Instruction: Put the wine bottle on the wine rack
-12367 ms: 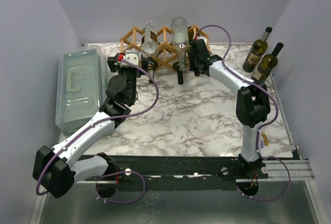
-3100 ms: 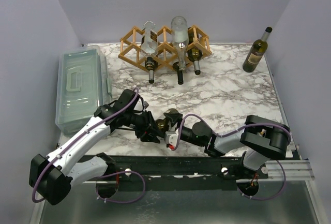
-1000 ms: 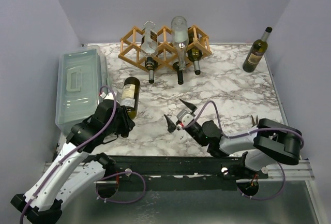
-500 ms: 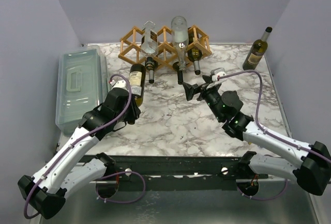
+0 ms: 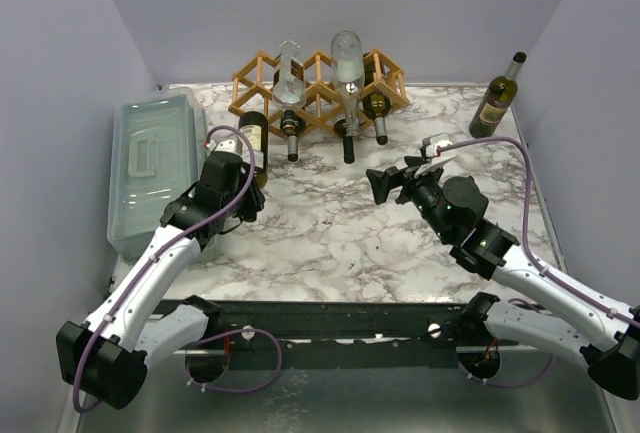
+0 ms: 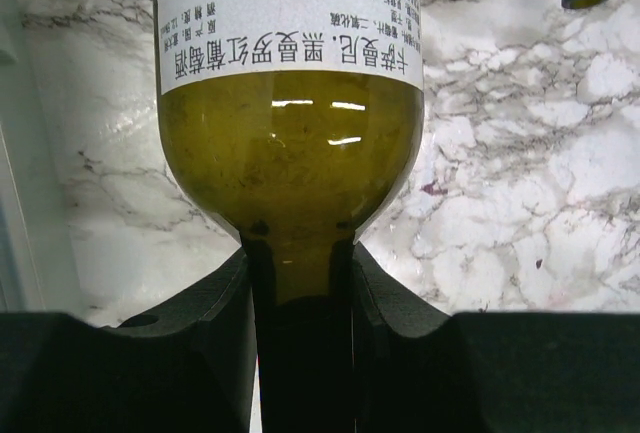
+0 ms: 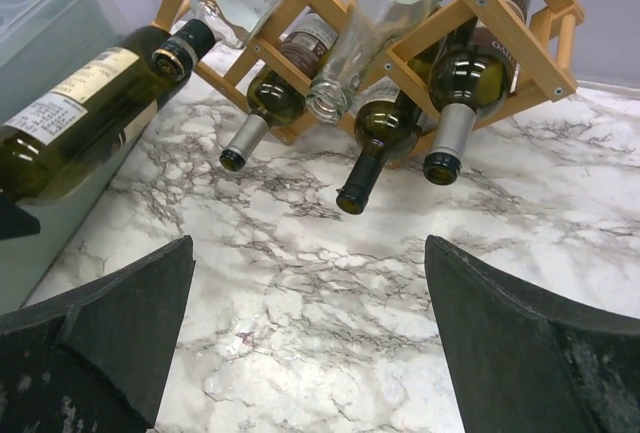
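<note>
A dark green wine bottle (image 5: 252, 138) with a white label lies level above the marble. My left gripper (image 5: 248, 181) is shut on its neck. In the left wrist view the neck (image 6: 300, 283) runs down between both fingers (image 6: 205, 308), and the body (image 6: 290, 153) points away. The base points at the left end of the wooden wine rack (image 5: 318, 65), close to its empty left cell; whether they touch I cannot tell. In the right wrist view the bottle (image 7: 80, 123) hangs left of the rack (image 7: 480, 8). My right gripper (image 5: 400, 175) hovers open mid-table with nothing between its fingers (image 7: 110, 338).
The rack holds several bottles with necks (image 7: 360, 178) sticking out toward me. Another wine bottle (image 5: 497, 98) stands upright at the back right. A grey-green lidded box (image 5: 155, 168) lies along the left edge, close to my left arm.
My left arm has carried the bottle away from me and up to the rack's left end. The right arm has swung back and right, still open.
</note>
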